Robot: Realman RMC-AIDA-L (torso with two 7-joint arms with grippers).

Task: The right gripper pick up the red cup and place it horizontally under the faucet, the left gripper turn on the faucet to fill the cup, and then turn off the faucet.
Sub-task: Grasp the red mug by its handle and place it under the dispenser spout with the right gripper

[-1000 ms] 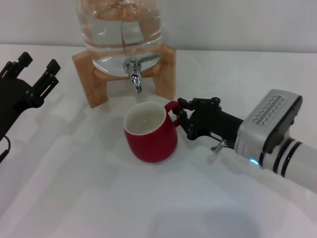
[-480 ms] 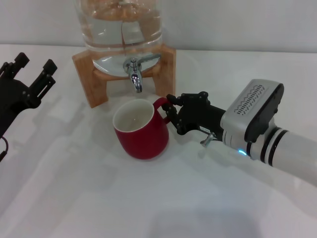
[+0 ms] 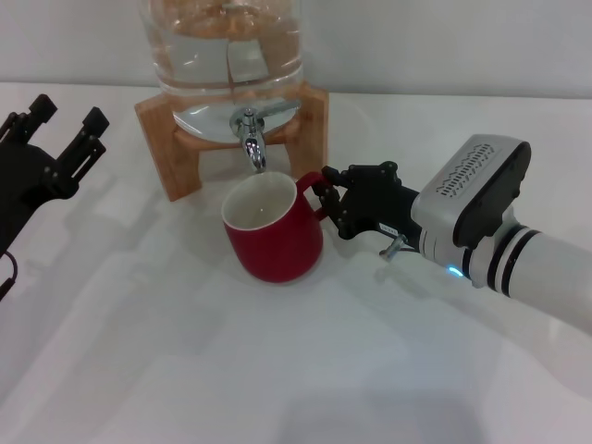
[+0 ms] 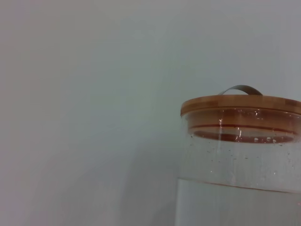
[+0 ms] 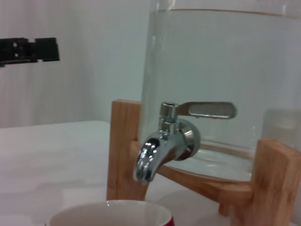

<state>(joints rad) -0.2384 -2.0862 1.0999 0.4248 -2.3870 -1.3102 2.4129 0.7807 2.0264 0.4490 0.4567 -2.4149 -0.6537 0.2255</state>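
Note:
The red cup (image 3: 275, 238) is held slightly tilted just above the white table, its rim just below and in front of the faucet (image 3: 251, 131). My right gripper (image 3: 327, 202) is shut on the cup's loop handle from the right side. In the right wrist view the chrome faucet (image 5: 164, 141) hangs right above the cup's cream rim (image 5: 110, 213), with its flat lever lying level. My left gripper (image 3: 68, 117) hovers open at the far left, apart from the faucet; its fingers (image 5: 29, 49) show far off in the right wrist view.
The glass water jar (image 3: 227, 46) rests on a wooden stand (image 3: 166, 139) at the back centre. The left wrist view shows the jar's wooden lid (image 4: 240, 102) against a plain wall. White table spreads in front of and beside the cup.
My right gripper has carried the cup a little left and then back toward the jar, bringing its rim under the spout. The left arm has barely moved.

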